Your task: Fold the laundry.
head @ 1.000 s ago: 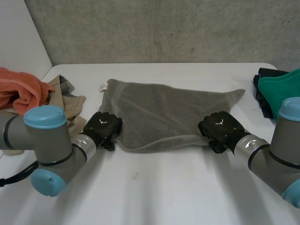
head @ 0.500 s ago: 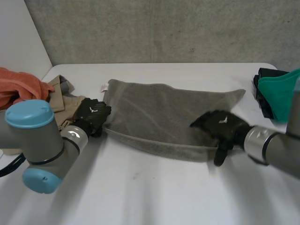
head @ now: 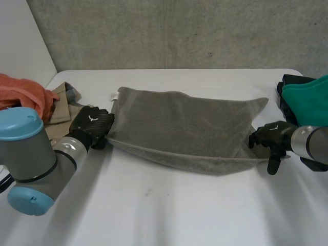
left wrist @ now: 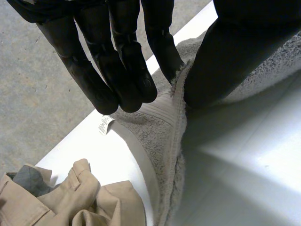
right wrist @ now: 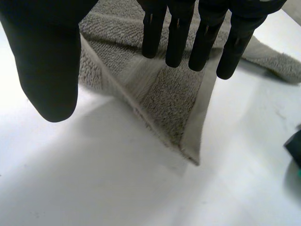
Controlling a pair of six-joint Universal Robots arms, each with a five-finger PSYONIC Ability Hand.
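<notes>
A grey towel [head: 184, 123] lies folded across the middle of the white table, its long fold towards me. My left hand [head: 92, 125] is at the towel's near left corner. In the left wrist view the towel's hem [left wrist: 175, 117] rises between the fingers [left wrist: 122, 70] and the thumb, which pinch it. My right hand [head: 271, 139] is at the near right corner. In the right wrist view its fingers [right wrist: 178, 33] are straight and the thumb stands apart. That corner of the towel [right wrist: 176, 101] lies flat on the table below them, not held.
An orange cloth [head: 20, 97] and a beige garment [head: 64, 105] are heaped at the table's left edge, close to my left hand. A green cloth [head: 307, 100] lies on a dark one [head: 286, 84] at the right edge. A white label [head: 113, 96] sticks out at the towel's far left corner.
Both hands have moved apart, drawing the towel out wider and flatter. My right hand has opened and let its corner drop. The left hand has closed on its corner.
</notes>
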